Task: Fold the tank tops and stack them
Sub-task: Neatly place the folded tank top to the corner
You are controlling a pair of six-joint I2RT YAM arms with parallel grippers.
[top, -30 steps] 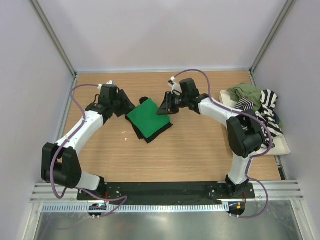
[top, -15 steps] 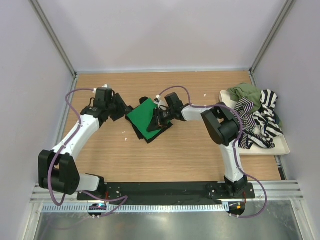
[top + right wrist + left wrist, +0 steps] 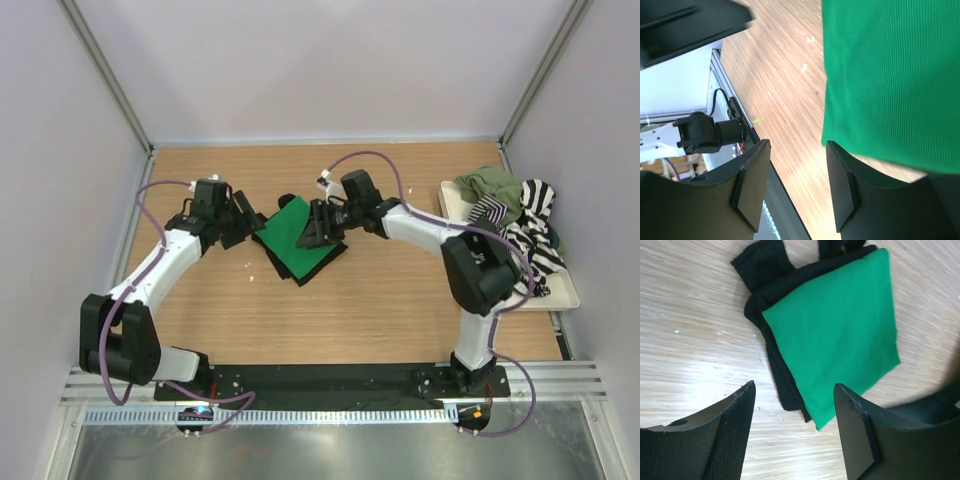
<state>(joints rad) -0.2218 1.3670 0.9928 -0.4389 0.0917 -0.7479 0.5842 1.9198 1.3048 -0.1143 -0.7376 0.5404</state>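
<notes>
Lying folded near the middle of the wooden table (image 3: 380, 310), the green tank top (image 3: 290, 238) sits flat on the black tank top (image 3: 322, 264). The black cloth shows as a dark border along the green piece's near and right edges, and a black strap end pokes out at the far corner. The pair sits askew to the table edges, corners pointing near and far.

Left gripper (image 3: 248, 221): just beside the stack's left edge. In the left wrist view its fingers (image 3: 737, 425) stand well apart with nothing between them, only bare wood and the near corner of the stack beyond.

Right gripper (image 3: 312, 232): over the right side of the green top. In the right wrist view its jaws are parted and no cloth is pinched. The green fabric lies beyond the fingers (image 3: 840, 185). Whether the tips touch the cloth, I cannot tell.

At the table's right edge, a white tray (image 3: 562, 298) holds the olive tank top (image 3: 490, 185) at its far end and the striped tank top (image 3: 535, 215) beside it. Both are crumpled and unfolded, and the striped one trails toward the near end of the tray.
</notes>
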